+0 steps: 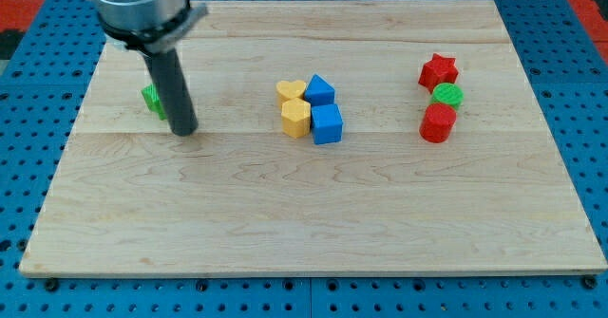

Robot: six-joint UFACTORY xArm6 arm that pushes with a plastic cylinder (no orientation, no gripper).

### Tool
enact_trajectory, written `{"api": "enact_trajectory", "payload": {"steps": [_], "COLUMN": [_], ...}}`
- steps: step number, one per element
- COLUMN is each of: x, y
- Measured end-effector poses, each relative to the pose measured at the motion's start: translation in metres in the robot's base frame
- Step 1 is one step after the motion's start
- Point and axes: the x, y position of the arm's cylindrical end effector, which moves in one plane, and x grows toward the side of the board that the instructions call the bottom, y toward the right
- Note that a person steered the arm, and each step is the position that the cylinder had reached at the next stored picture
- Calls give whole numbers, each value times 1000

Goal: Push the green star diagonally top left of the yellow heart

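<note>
The green star (150,98) lies at the view's left on the wooden board, mostly hidden behind my rod. My tip (183,131) rests on the board just right of and slightly below the star, close to it or touching it. The yellow heart (292,90) sits near the board's middle, well to the right of the star, at the top left of a tight cluster.
The cluster also holds a yellow hexagon (295,118), a blue triangle-like block (320,90) and a blue cube (327,124). At the view's right stand a red star (438,70), a green cylinder (446,95) and a red cylinder (438,122). The wooden board (313,223) lies on blue pegboard.
</note>
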Motion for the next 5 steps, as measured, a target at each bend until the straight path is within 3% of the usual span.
{"api": "enact_trajectory", "payload": {"steps": [5], "x": [-31], "y": [-61]}}
